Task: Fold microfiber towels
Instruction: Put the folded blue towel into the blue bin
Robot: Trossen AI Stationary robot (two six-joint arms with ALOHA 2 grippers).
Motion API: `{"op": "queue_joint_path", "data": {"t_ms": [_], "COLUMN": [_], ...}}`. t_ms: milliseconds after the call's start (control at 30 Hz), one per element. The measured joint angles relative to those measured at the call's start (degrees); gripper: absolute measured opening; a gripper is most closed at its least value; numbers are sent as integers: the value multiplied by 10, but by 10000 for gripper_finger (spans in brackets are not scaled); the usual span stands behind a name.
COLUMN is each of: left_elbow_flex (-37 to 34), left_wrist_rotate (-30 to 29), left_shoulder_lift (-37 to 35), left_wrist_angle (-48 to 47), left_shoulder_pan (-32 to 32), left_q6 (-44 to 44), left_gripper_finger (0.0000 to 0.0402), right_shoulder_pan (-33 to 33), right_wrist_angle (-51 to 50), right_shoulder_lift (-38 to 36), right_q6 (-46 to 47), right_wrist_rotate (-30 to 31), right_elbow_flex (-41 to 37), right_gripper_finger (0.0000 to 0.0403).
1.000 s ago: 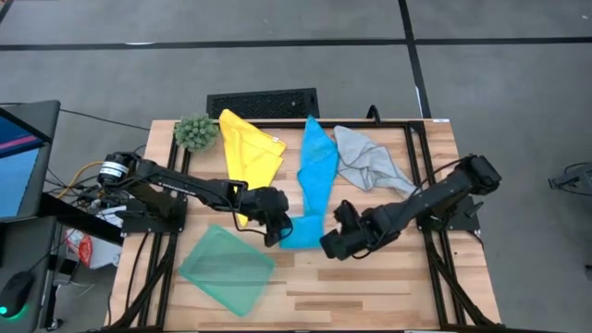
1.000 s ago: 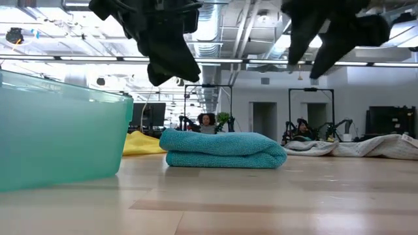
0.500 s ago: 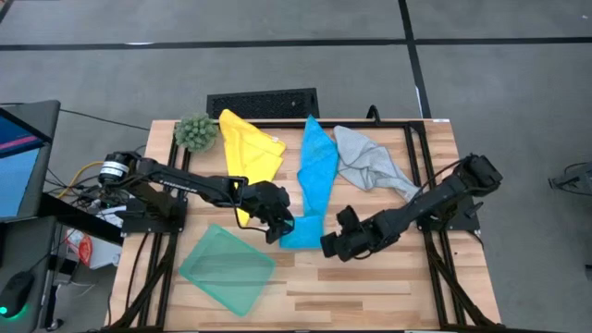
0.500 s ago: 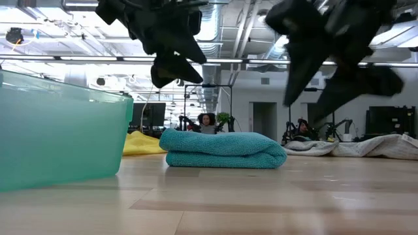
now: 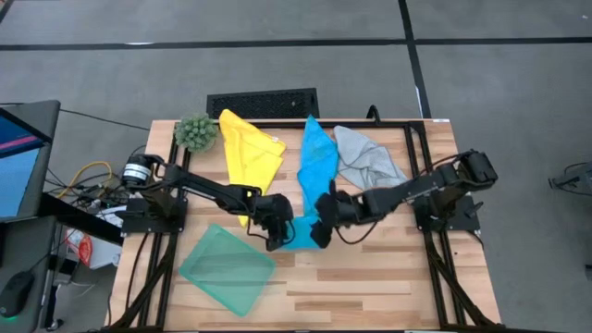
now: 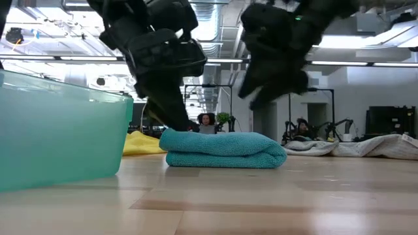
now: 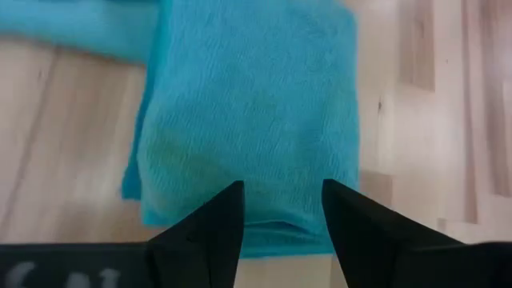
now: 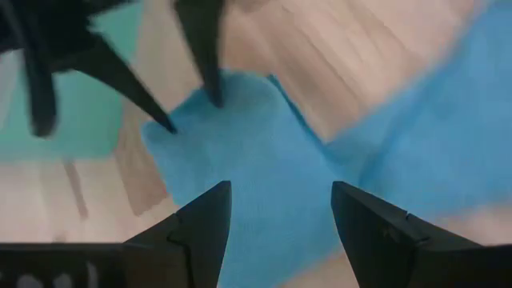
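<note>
While the teal-green bin (image 5: 227,268) sits empty at the near edge of the table (image 5: 388,277), the left tool (image 5: 275,231) and right tool (image 5: 322,225) hover with jaws spread over the folded near end of a bright blue towel (image 5: 313,176), gripping nothing. That end lies doubled in a thick pad; the towel's far part trails flat toward the back. Farther off, the yellow towel (image 5: 250,153) and light grey towel (image 5: 368,165) lie crumpled and unfolded, beside a fuzzy green plant ball (image 5: 195,131). By appearance, one fold is begun; most work remains.
</note>
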Motion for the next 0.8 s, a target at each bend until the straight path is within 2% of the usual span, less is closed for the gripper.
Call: {"op": "queue_joint_path", "data": {"t_ms": [100,300,467,800], "left_elbow_flex": [0,0,3,3], "left_wrist_rotate": [-52,-59,-54,-49], "left_shoulder_lift": [0,37,59,61], "left_wrist_angle": [-22,-10,23,49], "left_shoulder_pan": [-1,-2,-9,-13], "left_q6": [1,-6,-34,-54], "left_gripper_finger": [158,157,157,157], "right_shoulder_pan": [-40,-96,-119,-115], "right_wrist_angle": [3,39,83,83], "right_shoulder_lift": [6,24,55,125], "right_q6": [-121,-294,-323,-383], "right_wrist_rotate": [-46,-111,-177,-194], "right_elbow_flex": [3,5,7,2], "right_gripper_finger": [240,240,240,240]}}
